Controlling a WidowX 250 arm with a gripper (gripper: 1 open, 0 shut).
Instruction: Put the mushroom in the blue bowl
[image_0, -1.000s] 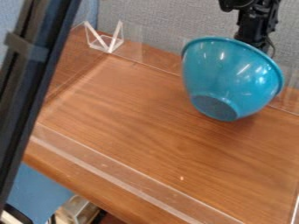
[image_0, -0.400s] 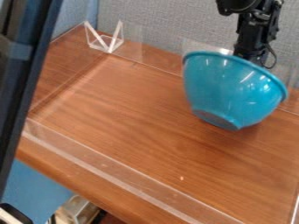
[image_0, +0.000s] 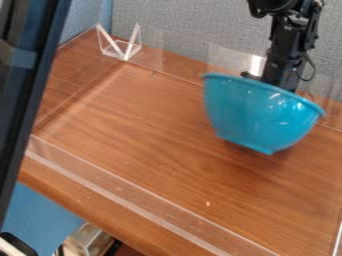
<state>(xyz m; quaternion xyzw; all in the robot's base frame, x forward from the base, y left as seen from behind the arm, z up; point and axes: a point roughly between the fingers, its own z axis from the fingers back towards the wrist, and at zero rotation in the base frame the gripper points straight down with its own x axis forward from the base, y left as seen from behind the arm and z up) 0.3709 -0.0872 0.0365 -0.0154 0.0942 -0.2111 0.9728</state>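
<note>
The blue bowl (image_0: 261, 120) is at the right of the wooden table (image_0: 120, 130), tilted, with its opening turned up and toward the back right. My gripper (image_0: 277, 76) comes down from the top right onto the bowl's far rim. Its dark fingers look shut on that rim, though their tips are partly hidden behind it. The mushroom is out of view, and what lies inside the bowl is hidden.
A clear plastic triangular stand (image_0: 120, 42) sits at the back left by the grey wall. A low clear barrier (image_0: 134, 205) runs along the table's front edge. A dark post (image_0: 27, 90) crosses the left foreground.
The bowl has tipped: its base faced the camera before and its opening now turns more upward. The bowl has shifted slightly left with the gripper on its rim.
</note>
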